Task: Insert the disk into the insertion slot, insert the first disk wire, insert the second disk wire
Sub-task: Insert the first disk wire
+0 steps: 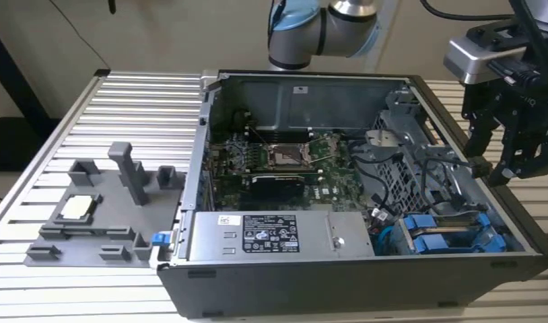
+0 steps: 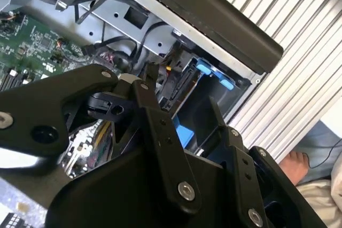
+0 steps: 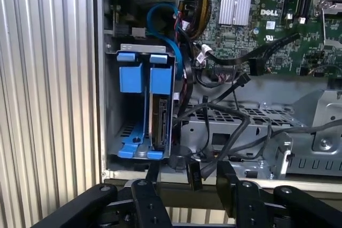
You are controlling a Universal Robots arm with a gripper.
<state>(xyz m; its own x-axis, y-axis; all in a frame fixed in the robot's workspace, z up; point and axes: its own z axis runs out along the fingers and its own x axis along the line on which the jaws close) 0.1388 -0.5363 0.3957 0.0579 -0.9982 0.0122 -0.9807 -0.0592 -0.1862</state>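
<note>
Open case on ribbed metal table; pincer above; beige wall.

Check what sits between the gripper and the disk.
First wrist view: the case rim and black cables lie between the gripper and the disk.

blue drive carriers: 2 | computer case: 1 | power supply: 1 | gripper: 1

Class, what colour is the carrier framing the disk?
Bright blue: the carrier shows best in the first wrist view.
</note>
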